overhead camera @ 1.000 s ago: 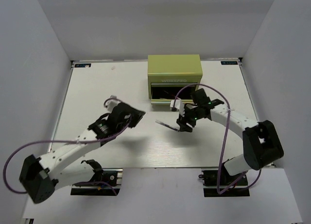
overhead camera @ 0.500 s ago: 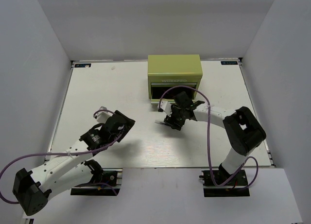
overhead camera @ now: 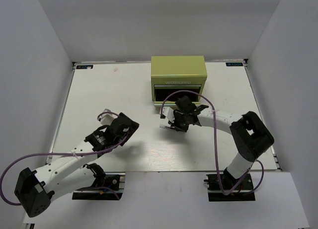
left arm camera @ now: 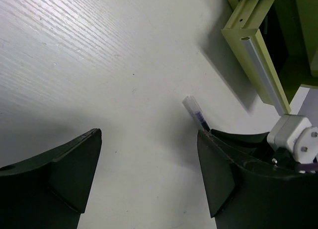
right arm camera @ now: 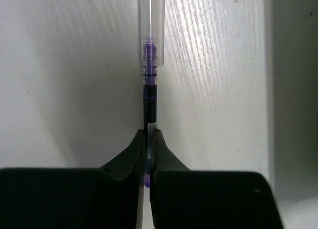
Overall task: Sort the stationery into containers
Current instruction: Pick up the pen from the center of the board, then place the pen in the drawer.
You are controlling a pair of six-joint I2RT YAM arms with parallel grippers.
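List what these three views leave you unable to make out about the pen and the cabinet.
Drawer contents: top view, interior dark, right arm partly in front; left wrist view cuts it off.
Cabinet lettering: top view, too small to read.
Pen rear end: right wrist view, hidden inside the right tool.

Top view is bright and even, with soft light from overhead. The white desk (overhead camera: 99, 90) looks a bit washed out and the arms only drop faint grey shadows. Left wrist cam: streaky glare on the grain top-left, the cabinet (left arm camera: 258, 45) throws a soft shadow, and the left claw (left arm camera: 148, 139) is just blurry dark blobs. Right wrist cam: the pen (right arm camera: 149, 85) is fairly sharp, the right claw (right arm camera: 149, 132) pure black, with a shaded strip down the right edge.
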